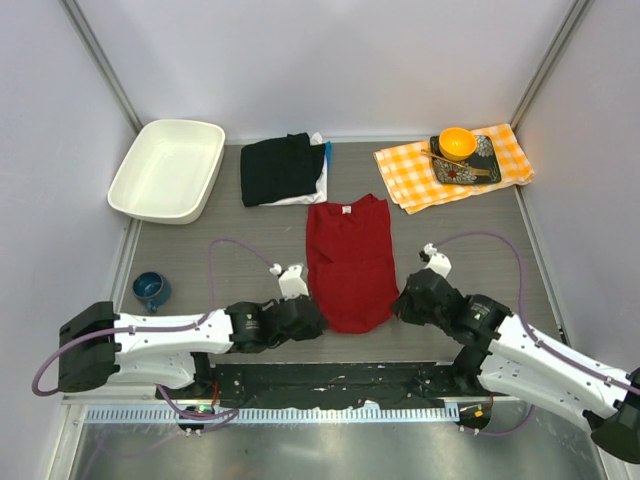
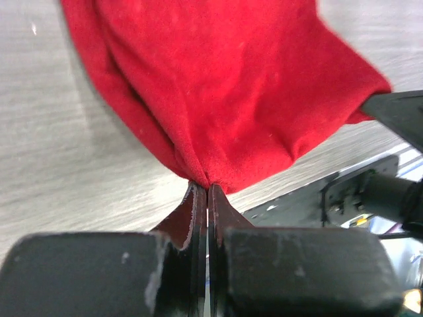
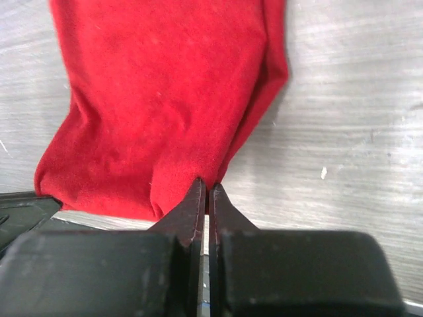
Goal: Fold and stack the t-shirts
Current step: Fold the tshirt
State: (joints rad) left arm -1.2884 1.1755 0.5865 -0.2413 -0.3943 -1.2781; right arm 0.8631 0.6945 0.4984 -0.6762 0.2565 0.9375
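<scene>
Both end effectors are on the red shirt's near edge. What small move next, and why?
Probably lift both together and carry the hem toward the collar. The left end effector and right end effector are each shut on a near corner of the red t-shirt, which lies long and narrow, not yet folded across.

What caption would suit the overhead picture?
Left hand and right hand each pinch a near corner of the red t-shirt.
</scene>
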